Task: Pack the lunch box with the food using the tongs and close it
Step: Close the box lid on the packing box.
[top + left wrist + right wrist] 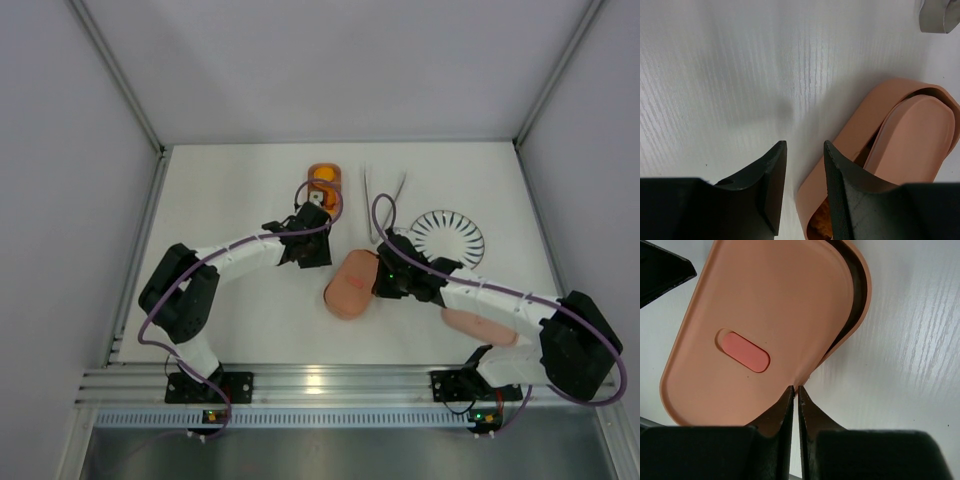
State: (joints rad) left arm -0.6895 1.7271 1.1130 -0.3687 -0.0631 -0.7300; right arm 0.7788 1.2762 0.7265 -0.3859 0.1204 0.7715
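Observation:
The pink lunch box tray lies mid-table with its flat lid resting askew on it, leaving a gap along one rim. My right gripper is shut, its tips pinching the lid's near edge. Beside the tray's other end, my left gripper stands open and empty, one finger over the rim. A brown food piece shows inside the tray. In the top view the lid sits between the left gripper and the right gripper. The tongs lie behind, untouched.
An orange tray holding food sits at the back centre. A white plate with black stripes lies right of the tongs. Another pink oval piece rests under the right arm. Grey walls enclose the table.

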